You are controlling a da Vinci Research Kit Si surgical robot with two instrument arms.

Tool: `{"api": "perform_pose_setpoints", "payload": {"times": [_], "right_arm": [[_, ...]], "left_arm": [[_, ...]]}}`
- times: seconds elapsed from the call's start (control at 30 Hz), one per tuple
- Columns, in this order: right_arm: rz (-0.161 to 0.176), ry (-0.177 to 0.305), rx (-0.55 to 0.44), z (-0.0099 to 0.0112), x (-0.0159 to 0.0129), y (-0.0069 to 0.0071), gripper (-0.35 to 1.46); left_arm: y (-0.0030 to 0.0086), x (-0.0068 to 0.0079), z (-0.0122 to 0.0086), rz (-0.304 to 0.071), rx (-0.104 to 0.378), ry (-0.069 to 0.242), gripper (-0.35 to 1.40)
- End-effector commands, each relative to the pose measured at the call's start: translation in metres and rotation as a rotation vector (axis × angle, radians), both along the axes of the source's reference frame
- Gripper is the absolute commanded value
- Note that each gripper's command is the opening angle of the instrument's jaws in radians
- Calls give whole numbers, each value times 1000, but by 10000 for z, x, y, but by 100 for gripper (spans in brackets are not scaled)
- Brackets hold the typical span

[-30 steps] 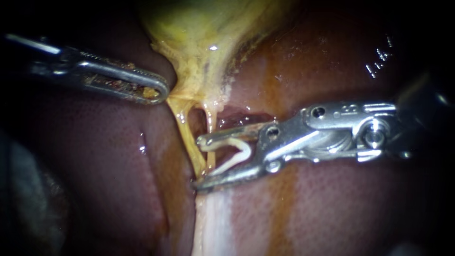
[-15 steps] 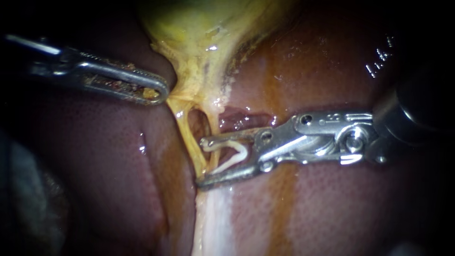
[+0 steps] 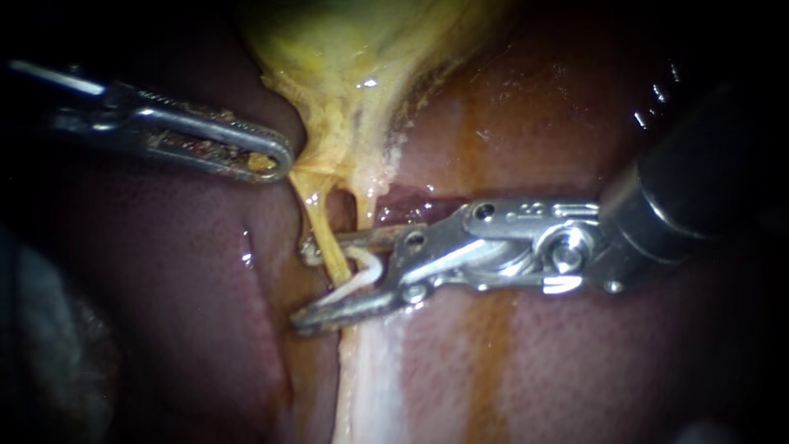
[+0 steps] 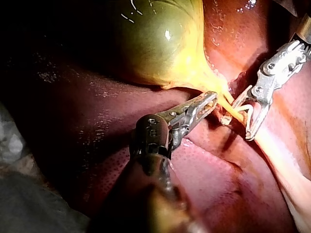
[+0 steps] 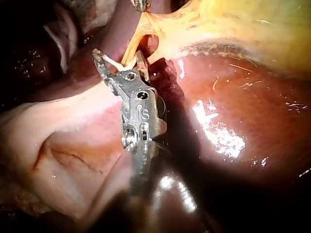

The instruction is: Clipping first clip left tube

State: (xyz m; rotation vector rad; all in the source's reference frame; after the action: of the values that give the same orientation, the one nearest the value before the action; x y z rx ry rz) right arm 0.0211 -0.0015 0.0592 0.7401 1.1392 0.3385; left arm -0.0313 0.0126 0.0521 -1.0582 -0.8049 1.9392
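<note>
The yellow gallbladder (image 3: 353,74) narrows into two thin tubes. The left tube (image 3: 322,238) runs down between the jaws of my right instrument (image 3: 302,284), which stand wide apart on either side of it. An open white clip (image 3: 362,275) sits between those jaws, touching both. The right tube (image 3: 366,210) lies behind the upper jaw. My left instrument (image 3: 267,160) has its jaws shut on the gallbladder's yellow edge just above the tubes. In the left wrist view, my left instrument (image 4: 206,102) holds that edge, with the right instrument (image 4: 236,127) just ahead. In the right wrist view, the clip (image 5: 112,62) straddles the tube (image 5: 129,56).
Dark red liver (image 3: 164,288) lies on both sides. A pale whitish band of tissue (image 3: 370,378) runs down under the right instrument's jaws. The right instrument's dark shaft (image 3: 682,189) fills the upper right.
My right instrument has slid leftwards with its clip. Its jaws now reach past the left tube and straddle it. The left instrument has held still.
</note>
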Motion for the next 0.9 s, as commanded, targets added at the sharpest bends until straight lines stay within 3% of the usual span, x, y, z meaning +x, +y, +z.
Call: {"api": "perform_pose_setpoints", "payload": {"times": [0.03,0.6,0.9], "right_arm": [[-7,3,0,-1,2,-3,46],[-44,61,27,-53,4,-26,47],[-54,62,46,-57,4,-29,45]], "left_arm": [[0,0,0,0,0,0,-35],[0,1,0,0,0,0,-35],[0,1,0,0,0,0,-35]]}}
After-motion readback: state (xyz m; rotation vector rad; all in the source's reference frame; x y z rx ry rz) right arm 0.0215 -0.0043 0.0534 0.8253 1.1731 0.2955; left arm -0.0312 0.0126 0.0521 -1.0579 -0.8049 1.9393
